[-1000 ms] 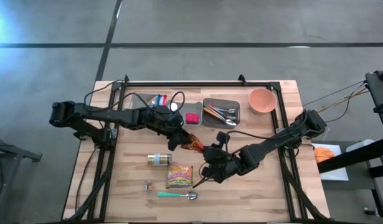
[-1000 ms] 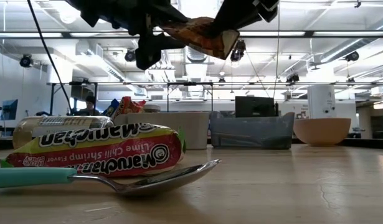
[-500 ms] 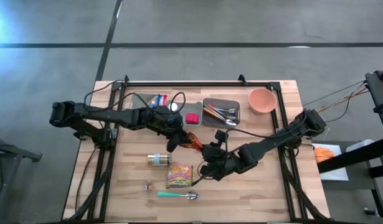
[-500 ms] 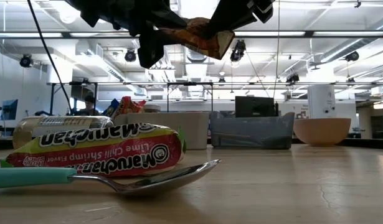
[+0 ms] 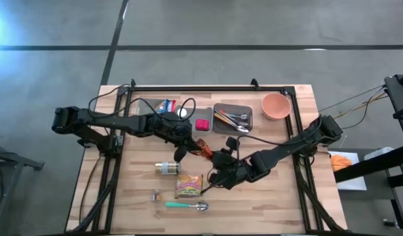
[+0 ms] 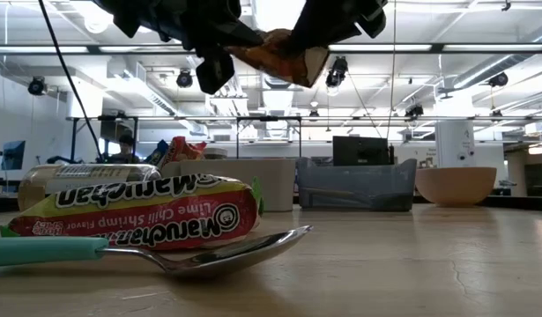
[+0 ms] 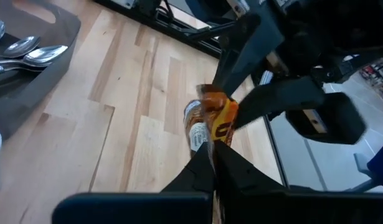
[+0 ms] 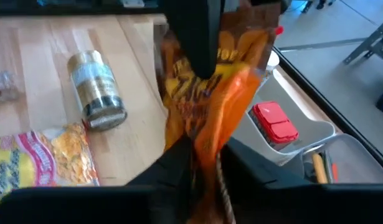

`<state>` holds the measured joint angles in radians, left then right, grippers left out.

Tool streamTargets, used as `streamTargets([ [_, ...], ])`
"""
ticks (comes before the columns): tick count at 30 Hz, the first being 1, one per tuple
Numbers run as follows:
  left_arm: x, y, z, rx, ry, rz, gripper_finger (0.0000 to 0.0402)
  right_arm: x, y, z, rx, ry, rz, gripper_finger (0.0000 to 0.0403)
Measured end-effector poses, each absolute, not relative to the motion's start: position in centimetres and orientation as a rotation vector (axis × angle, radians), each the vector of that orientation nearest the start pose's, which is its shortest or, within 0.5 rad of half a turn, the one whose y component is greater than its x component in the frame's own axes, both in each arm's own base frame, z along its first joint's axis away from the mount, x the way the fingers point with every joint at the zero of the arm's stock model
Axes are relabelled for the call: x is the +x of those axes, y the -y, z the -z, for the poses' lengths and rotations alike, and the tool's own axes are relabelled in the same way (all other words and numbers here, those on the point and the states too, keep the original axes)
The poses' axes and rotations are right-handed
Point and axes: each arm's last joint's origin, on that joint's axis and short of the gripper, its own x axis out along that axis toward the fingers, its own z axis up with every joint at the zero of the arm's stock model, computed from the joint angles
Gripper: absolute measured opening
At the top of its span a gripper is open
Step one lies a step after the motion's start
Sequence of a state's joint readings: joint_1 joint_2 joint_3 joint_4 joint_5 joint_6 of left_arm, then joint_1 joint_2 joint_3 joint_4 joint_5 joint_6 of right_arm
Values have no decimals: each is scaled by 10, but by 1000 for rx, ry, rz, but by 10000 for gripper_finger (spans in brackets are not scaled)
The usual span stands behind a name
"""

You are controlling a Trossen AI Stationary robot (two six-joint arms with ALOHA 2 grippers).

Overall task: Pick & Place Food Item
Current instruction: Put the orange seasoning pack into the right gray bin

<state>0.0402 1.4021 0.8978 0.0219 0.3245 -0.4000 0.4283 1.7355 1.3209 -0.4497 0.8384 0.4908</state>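
An orange snack packet (image 5: 202, 149) hangs in the air over the middle of the table, between my two grippers. My left gripper (image 5: 186, 150) comes from the table's left and is shut on one end of the packet. My right gripper (image 5: 214, 161) comes from the right and is opening on the other end. In the low view the crumpled packet (image 6: 284, 48) shows high above the tabletop. The left wrist view shows the packet (image 7: 217, 118) just beyond my left fingers, with the right arm's dark fingers behind it. My left gripper pinches the packet's end (image 7: 214, 142) between its two fingers, slanting down from the table's left. The packet is lifted clear of the table. My right gripper has the packet's opposite end (image 8: 202, 142) between its two fingers, slanting down from the right. The packet stands crumpled beyond the fingers.
Under the arms lie a spice jar (image 5: 167, 168), a Maruchan noodle packet (image 5: 189, 186), a teal-handled spoon (image 5: 187, 206) and a small item (image 5: 154, 194). At the far side stand a snack tray (image 5: 149, 105), a red item (image 5: 202, 124), a cutlery tray (image 5: 248, 118) and a pink bowl (image 5: 276, 105).
My left gripper has shut on the packet's end and rolled a little. The packet has bunched up between the two grippers and stays clear of the table. Both hands have kept their place.
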Motion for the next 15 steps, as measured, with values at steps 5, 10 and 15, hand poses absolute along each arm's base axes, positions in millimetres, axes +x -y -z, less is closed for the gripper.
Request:
streamTargets([
  [5,303,-3,-253,-471,-542,180,1,345,-133,-254,-50,-578,528,158],
  [10,303,-3,-253,-464,-545,179,0,345,-134,-254,-51,-583,513,224],
  [15,297,-5,-258,-438,-549,146,0,345,-134,-254,-52,-585,513,255],
])
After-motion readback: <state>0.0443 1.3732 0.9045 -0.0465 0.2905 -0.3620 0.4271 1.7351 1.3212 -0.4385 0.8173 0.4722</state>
